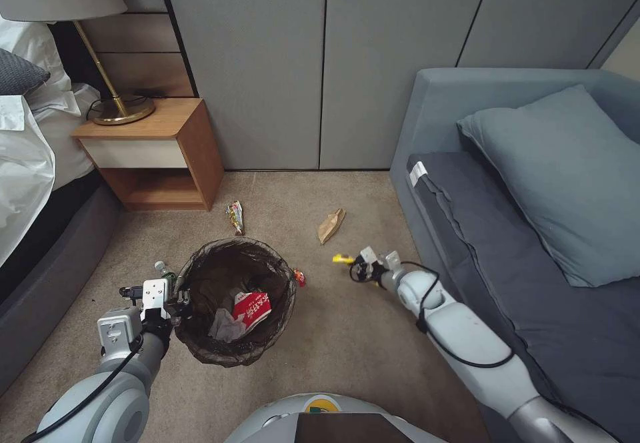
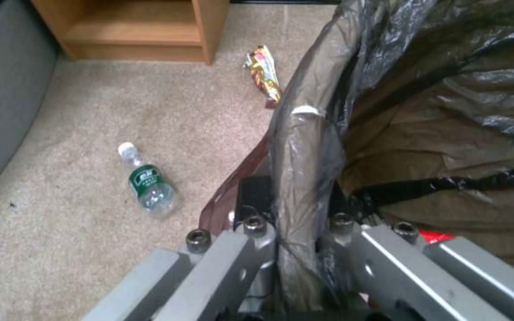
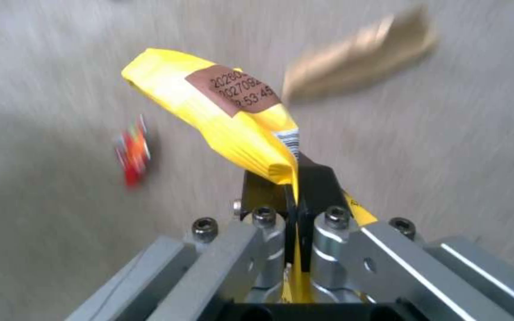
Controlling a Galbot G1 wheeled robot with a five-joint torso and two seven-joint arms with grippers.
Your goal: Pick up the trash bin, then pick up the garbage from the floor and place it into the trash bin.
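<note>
1. Open beige short-pile carpet [image 1: 347, 336] between round bag-lined dark trash bin [image 1: 235, 301] and blue-grey fabric sofa [image 1: 533, 243]: free passage.
2. Bin mouth open from above; left gripper [image 1: 175, 301] clamped on left rim.
3. Wooden bedside table [image 1: 157, 153] and grey bed base [image 1: 47, 276] close off left side.
4. Grey wall panels [image 1: 320, 63] bound far side.
5. Brown paper scrap [image 1: 331, 225], striped snack wrapper [image 1: 235, 217] lying on far carpet.
</note>
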